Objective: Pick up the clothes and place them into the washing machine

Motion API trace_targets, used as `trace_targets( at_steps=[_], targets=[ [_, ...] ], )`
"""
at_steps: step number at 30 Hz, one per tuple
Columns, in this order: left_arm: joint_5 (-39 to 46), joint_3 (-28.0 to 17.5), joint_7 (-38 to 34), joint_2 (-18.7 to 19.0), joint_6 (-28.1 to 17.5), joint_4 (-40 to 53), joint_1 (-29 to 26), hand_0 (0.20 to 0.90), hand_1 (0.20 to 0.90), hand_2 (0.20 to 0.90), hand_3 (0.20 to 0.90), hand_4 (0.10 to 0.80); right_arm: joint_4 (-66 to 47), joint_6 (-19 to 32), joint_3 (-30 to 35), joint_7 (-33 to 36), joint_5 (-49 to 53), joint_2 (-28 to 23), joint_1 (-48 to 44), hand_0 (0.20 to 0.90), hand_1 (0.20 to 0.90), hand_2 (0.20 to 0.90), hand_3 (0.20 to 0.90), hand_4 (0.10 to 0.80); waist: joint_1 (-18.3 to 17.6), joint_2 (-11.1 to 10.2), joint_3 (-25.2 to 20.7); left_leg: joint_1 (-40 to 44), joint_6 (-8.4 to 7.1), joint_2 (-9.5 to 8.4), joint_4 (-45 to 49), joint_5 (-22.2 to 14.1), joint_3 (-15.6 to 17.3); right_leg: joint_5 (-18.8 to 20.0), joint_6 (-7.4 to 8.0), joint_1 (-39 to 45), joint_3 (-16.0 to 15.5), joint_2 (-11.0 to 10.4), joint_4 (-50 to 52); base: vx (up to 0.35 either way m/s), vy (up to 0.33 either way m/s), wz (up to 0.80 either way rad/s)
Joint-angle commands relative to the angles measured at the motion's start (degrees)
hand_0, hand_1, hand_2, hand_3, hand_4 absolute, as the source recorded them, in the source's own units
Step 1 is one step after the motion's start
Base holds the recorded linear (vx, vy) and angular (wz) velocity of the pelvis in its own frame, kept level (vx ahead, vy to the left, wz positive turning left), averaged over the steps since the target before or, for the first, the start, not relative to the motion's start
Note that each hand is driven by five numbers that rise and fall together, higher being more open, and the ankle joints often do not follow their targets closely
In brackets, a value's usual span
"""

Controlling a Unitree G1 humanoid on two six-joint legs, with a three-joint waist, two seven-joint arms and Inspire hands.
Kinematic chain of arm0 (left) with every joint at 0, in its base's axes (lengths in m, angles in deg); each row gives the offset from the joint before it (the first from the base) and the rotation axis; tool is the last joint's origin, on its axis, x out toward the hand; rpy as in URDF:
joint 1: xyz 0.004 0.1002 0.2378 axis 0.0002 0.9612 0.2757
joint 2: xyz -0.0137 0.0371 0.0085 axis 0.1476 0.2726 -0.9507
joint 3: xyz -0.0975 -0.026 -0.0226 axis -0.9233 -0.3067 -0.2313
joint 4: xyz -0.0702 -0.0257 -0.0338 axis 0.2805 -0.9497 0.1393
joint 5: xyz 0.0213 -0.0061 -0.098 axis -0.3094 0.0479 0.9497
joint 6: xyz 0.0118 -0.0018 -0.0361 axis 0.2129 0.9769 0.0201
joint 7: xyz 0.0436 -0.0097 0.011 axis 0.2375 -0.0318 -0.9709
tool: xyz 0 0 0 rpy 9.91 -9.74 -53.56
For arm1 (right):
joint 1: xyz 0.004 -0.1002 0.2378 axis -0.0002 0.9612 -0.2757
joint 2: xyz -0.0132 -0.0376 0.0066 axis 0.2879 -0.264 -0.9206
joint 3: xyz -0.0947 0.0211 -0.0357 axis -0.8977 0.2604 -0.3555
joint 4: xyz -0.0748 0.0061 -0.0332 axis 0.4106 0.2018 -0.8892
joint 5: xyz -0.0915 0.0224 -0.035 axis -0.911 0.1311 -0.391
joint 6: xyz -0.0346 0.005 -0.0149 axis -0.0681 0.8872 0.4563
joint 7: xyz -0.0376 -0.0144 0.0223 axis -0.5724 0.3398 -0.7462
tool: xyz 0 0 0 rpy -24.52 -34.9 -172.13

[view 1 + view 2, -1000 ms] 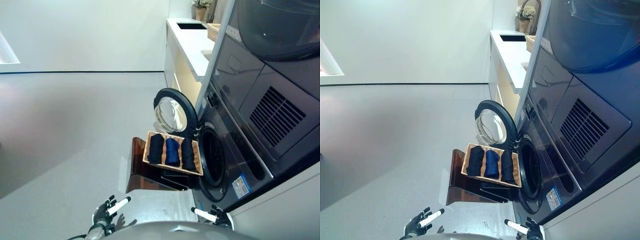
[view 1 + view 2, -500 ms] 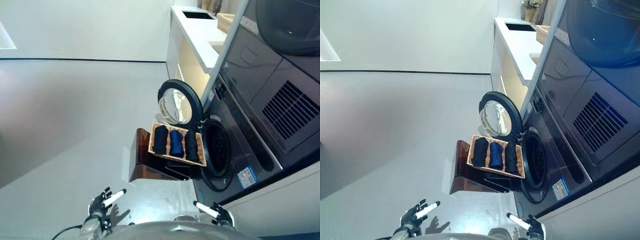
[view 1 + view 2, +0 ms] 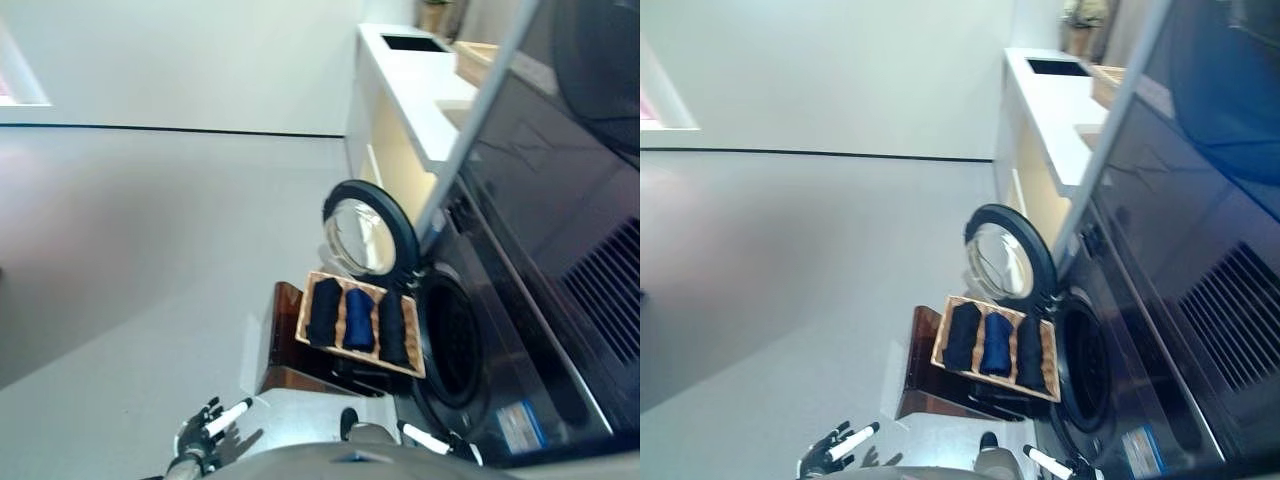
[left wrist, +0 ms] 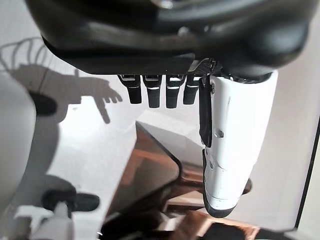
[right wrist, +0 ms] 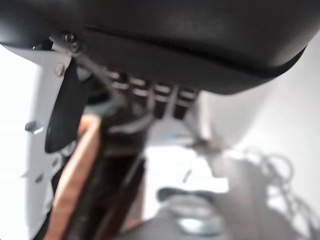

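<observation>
Readable text: none in any view.
Sticker (image 3: 517,428): a blue-and-white label at the lower front of the washing machine (image 3: 470,350), its print too small to make out.
Other surfaces: no legible numbers or signs.

A brown stand (image 3: 300,345) sits on the grey floor (image 3: 150,260), right by the washing machine (image 3: 480,340). On top of the stand is a basket tray (image 3: 303,318). Three rolled dark clothes (image 3: 358,318) lie in it, side by side.
</observation>
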Motion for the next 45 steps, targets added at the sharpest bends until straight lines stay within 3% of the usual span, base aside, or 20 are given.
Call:
trace_targets(
  at_steps=[1, 8, 16, 18, 20, 22, 26, 30, 33, 37, 45],
  targets=[
    [1.8, 0.4, -0.5, 0.8, -3.0, 2.9, -5.4, 0.900, 0.900, 0.900, 0.900, 0.800, -2.5, 3.4, -1.0, 0.7, 0.6, -1.5, -5.4, 0.900, 0.900, 0.900, 0.900, 0.800, -1.0, -1.6, 2.0, 4.4, -2.84, -1.47, 0.0, 7.6, 0.3, 5.4, 5.35, -2.7, -0.3, -0.8, -1.6, 0.131, -0.160, -0.03],
    [1.9, 2.3, -1.2, -0.3, -3.1, 3.1, -7.5, 0.900, 0.900, 0.900, 0.900, 0.800, -1.4, 3.5, -1.5, 1.3, 0.2, -3.1, -5.7, 0.900, 0.900, 0.900, 0.900, 0.800, -1.5, -0.2, 1.2, 3.6, -4.50, 1.44, 0.5, 10.3, 1.0, 2.6, 3.73, -1.9, -1.5, 1.3, -1.7, 0.085, -0.113, 0.06],
    [0.6, 2.5, -1.3, -0.5, -2.8, 2.1, -8.3, 0.900, 0.900, 0.900, 0.900, 0.800, -0.1, 3.7, -1.1, 0.8, 0.9, -3.3, -5.2, 0.900, 0.900, 0.900, 0.900, 0.800, -1.6, 0.3, 0.1, 2.5, -5.65, 2.68, 5.2, 15.9, 0.5, 0.1, 1.26, 0.0, -0.3, 4.1, -1.8, 0.074, -0.098, -0.06],
    [0.7, 2.2, -1.2, -0.3, -2.5, 1.6, -8.7, 0.900, 0.900, 0.900, 0.900, 0.800, 0.6, 3.9, -1.1, 0.6, 1.7, -3.2, -4.7, 0.900, 0.900, 0.900, 0.900, 0.800, -1.2, -1.0, 1.0, -2.5, -5.67, 2.21, 16.2, 20.1, 0.0, -1.7, -0.69, 2.4, 1.6, 5.1, -1.6, 0.127, -0.233, 0.01],
    [1.1, 2.1, -0.9, 0.0, -2.4, 1.3, -9.0, 0.900, 0.900, 0.900, 0.900, 0.800, 1.1, 3.9, -0.9, 0.6, 1.9, -3.6, -4.5, 0.900, 0.900, 0.900, 0.900, 0.800, -0.1, -2.8, 2.6, -7.2, -5.09, 0.42, 25.3, 22.2, -0.9, -2.2, -1.82, 4.6, 2.9, 4.6, -1.5, 0.100, -0.195, 0.03],
    [1.8, 1.8, -1.0, 0.3, -2.3, 1.4, -9.2, 0.900, 0.900, 0.900, 0.900, 0.800, 1.3, 3.9, -0.4, 1.4, 2.1, -4.2, -5.1, 0.900, 0.900, 0.900, 0.900, 0.800, 1.1, -4.6, 4.3, -14.3, -3.51, 0.41, 28.4, 21.5, 2.1, -3.0, -2.35, 6.6, 3.6, 3.6, -1.4, 0.096, -0.156, -0.02],
    [2.1, 1.3, -1.2, 0.4, -2.5, 0.5, -8.7, 0.900, 0.900, 0.900, 0.900, 0.800, 1.2, 4.1, -0.5, 1.7, 2.0, -4.3, -5.6, 0.900, 0.900, 0.900, 0.900, 0.800, 3.1, -5.4, 5.8, -21.1, -2.12, 1.57, 25.4, 17.4, 4.2, -3.9, -1.87, 9.0, 5.7, 3.4, -1.6, 0.120, -0.017, -0.02],
    [2.6, 0.7, -1.5, 0.6, -2.8, 0.3, -8.1, 0.900, 0.900, 0.900, 0.900, 0.800, 0.9, 4.3, -0.8, 2.0, 1.6, -4.4, -6.3, 0.900, 0.900, 0.900, 0.900, 0.800, 4.7, -4.5, 6.6, -24.2, -2.86, 2.96, 16.2, 18.8, 5.0, -5.6, -1.17, 10.8, 7.2, 4.1, -1.6, 0.147, 0.063, -0.10],
    [3.1, 0.4, -1.5, 0.6, -3.0, 0.3, -7.5, 0.900, 0.900, 0.900, 0.900, 0.800, 0.6, 4.5, -1.2, 2.1, 1.2, -4.5, -6.5, 0.900, 0.900, 0.900, 0.900, 0.800, 6.2, -3.3, 6.9, -25.0, -3.87, 2.34, 9.2, 21.0, 3.2, -6.8, -0.63, 13.2, 9.0, 4.5, -2.3, 0.198, 0.113, -0.26],
    [3.0, 0.2, -1.5, 0.5, -3.2, -0.1, -7.4, 0.900, 0.900, 0.900, 0.900, 0.800, 0.4, 4.7, -1.0, 2.2, 1.3, -4.6, -6.6, 0.900, 0.900, 0.900, 0.900, 0.800, 6.5, -1.9, 6.2, -23.5, -4.15, 1.87, 5.4, 21.5, 3.7, -8.4, 0.01, 15.4, 10.0, 3.9, -3.0, 0.138, 0.127, -0.58],
    [3.2, -0.3, -1.9, 1.1, -3.7, 0.1, -8.4, 0.900, 0.900, 0.900, 0.900, 0.800, 0.7, 3.8, -0.8, 1.9, 1.1, -4.4, -8.1, 0.900, 0.900, 0.900, 0.900, 0.800, 6.4, -1.0, 3.9, -21.6, -1.66, -1.47, 5.6, 16.4, 7.5, -9.1, 3.13, 17.1, 12.0, -1.5, -3.7, 0.110, 0.187, -0.31]
  ],
)
